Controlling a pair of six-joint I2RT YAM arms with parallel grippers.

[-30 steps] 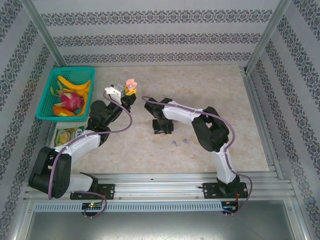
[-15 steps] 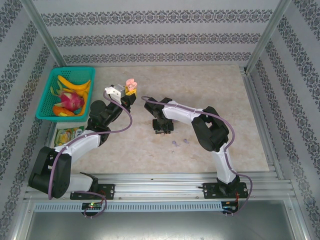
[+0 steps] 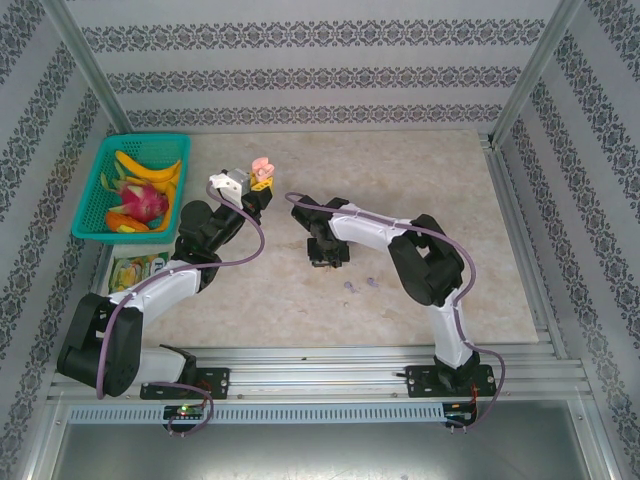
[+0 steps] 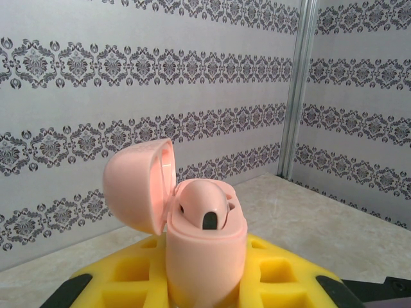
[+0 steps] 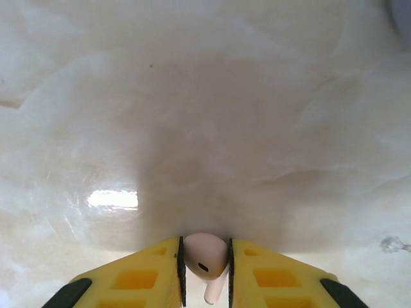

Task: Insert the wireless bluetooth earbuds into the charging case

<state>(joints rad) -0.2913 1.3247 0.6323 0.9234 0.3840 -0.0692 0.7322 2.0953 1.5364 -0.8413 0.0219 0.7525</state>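
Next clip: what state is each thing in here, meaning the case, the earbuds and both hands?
charging case: lid open, upright in the left hand
left hand: shut on the charging case
seated earbud: sitting in the case
pink earbud: pinched between the right hand's fingers
right hand: shut on the pink earbud
purple earbuds: loose on the table

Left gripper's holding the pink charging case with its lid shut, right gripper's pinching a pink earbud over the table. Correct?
Not quite: the lid is open, swung back to the left of the case body, as the left wrist view shows. The rest holds: the left gripper grips the pink charging case, and the right gripper pinches a pink earbud over the table.
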